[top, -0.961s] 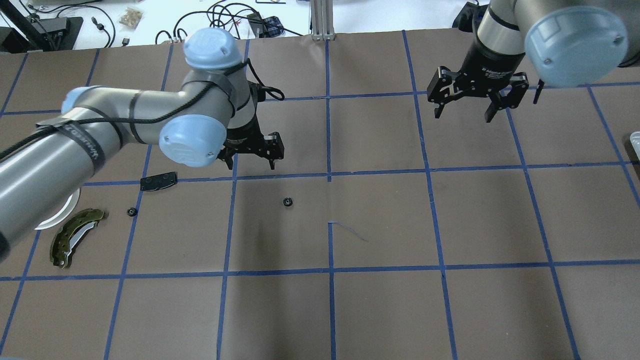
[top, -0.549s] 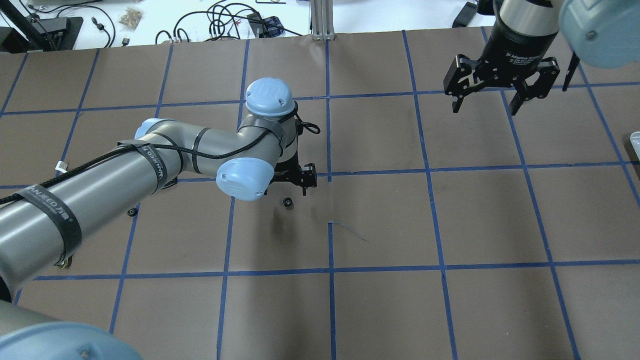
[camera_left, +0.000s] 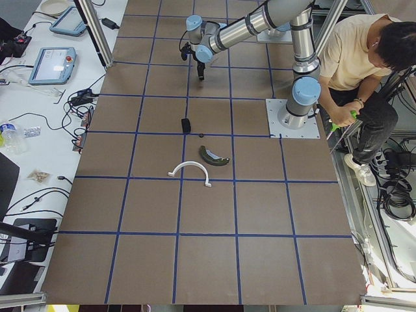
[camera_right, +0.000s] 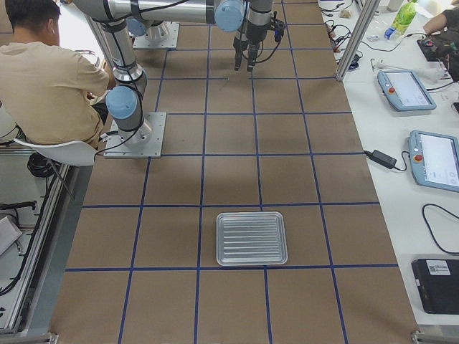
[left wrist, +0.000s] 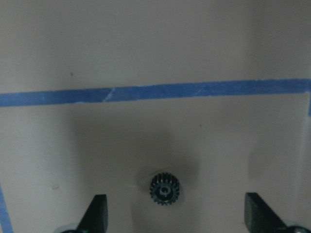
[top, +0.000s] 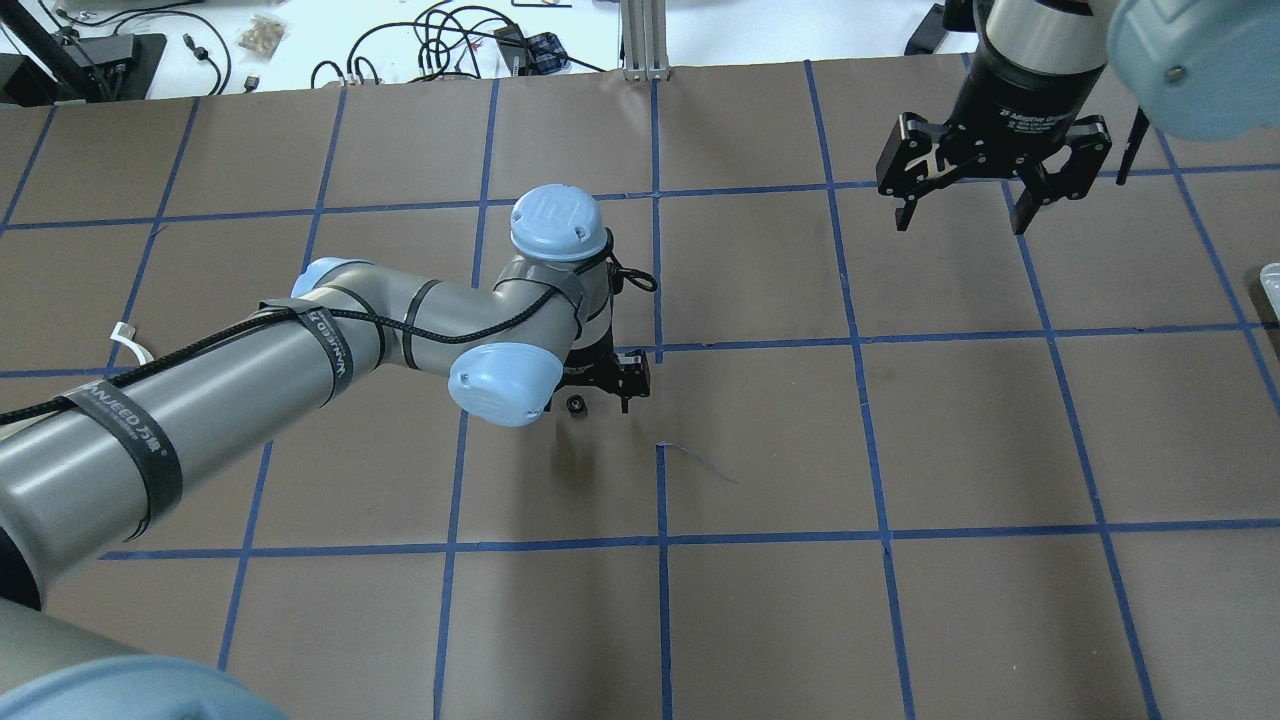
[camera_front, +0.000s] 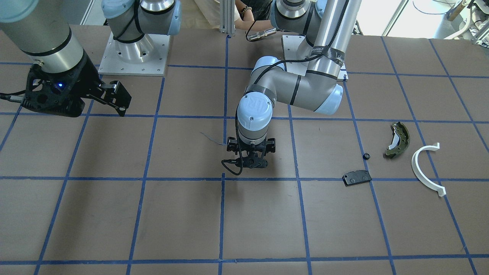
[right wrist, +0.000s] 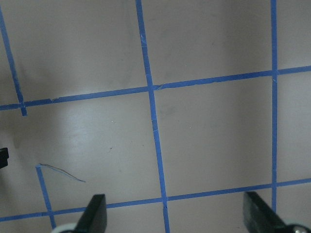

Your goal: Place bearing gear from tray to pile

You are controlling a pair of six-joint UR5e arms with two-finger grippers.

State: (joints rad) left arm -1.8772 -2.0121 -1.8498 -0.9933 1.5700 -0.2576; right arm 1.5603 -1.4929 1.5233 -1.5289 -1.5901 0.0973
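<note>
A small black bearing gear [top: 575, 404] lies flat on the brown table. My left gripper [top: 598, 396] is open and hangs straight over it. In the left wrist view the gear [left wrist: 164, 190] lies between the two spread fingertips [left wrist: 96, 212], touching neither. In the front view the left gripper [camera_front: 250, 159] hides this gear. The pile lies apart: an olive brake shoe [camera_front: 397, 139], a white half-ring [camera_front: 426, 168], a black pad [camera_front: 357, 177] and a second small gear [camera_front: 366, 156]. My right gripper [top: 960, 218] is open and empty, high over the far right.
The ribbed metal tray [camera_right: 252, 238] sits on the table's right end; only its edge [top: 1272, 280] shows in the overhead view. A loose thin strand [top: 700, 462] lies right of the gear. A seated person [camera_left: 364, 71] is behind the robot bases.
My left arm swung right and toward the table's near side, bringing its open gripper over the gear. It now covers the pile in the overhead view. My right gripper drew slightly right and back.
</note>
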